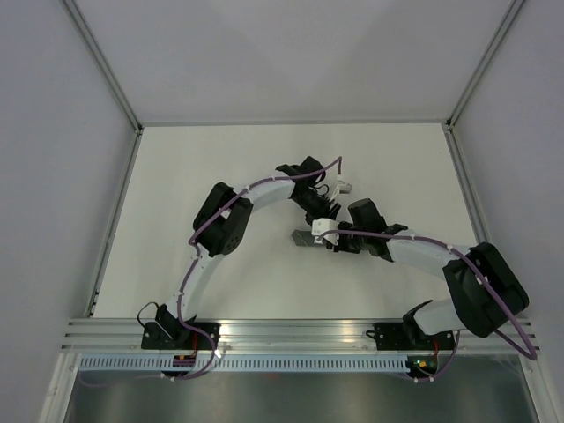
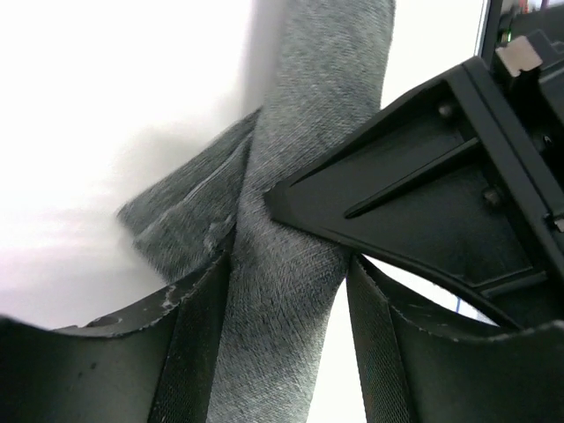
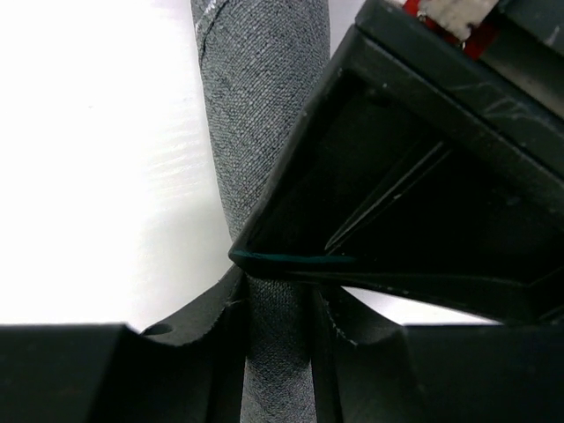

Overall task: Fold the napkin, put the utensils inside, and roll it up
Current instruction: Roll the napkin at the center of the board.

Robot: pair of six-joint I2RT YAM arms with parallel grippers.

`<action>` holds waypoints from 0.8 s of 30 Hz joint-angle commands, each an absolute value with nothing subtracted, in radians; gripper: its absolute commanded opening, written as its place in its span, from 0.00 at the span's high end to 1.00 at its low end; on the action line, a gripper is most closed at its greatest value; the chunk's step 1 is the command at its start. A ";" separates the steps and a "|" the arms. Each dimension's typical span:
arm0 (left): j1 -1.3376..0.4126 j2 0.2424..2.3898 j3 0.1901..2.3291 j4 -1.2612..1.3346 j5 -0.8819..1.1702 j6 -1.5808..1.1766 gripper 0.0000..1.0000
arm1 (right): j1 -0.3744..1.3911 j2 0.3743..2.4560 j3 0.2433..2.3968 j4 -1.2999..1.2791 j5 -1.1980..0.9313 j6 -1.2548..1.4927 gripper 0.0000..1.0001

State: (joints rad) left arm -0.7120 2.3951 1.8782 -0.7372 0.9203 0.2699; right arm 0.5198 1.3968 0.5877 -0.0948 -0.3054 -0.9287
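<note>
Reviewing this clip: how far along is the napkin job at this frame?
Done: the napkin is already a tight grey roll. No utensils show, so I cannot tell whether they are inside it. In hand: the right tool pinches the roll, while the left tool straddles it with a gap at one finger. Left: probably only letting go and backing both arms off.

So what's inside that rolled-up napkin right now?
Only the napkin itself shows, its grey outer cloth rolled into a tube. The inside is covered by its own layers, so no utensils can be seen.
</note>
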 commanded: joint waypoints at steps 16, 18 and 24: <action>-0.494 2.140 1.718 -0.414 0.589 -0.169 0.37 | 0.468 1.630 0.879 -0.348 -0.367 -0.686 0.70; -0.485 2.111 1.686 -0.400 0.530 -0.196 0.38 | 0.456 1.679 0.910 -0.376 -0.377 -0.631 0.70; -0.469 1.958 1.510 -0.330 0.352 -0.325 0.37 | 0.416 1.810 1.035 -0.416 -0.410 -0.465 0.70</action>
State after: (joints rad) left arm -0.4782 2.0655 1.5593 -0.3889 0.4896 -0.1944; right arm 0.4294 1.7309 0.9928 -0.3557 -0.4110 -0.6010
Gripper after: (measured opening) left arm 0.629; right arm 0.326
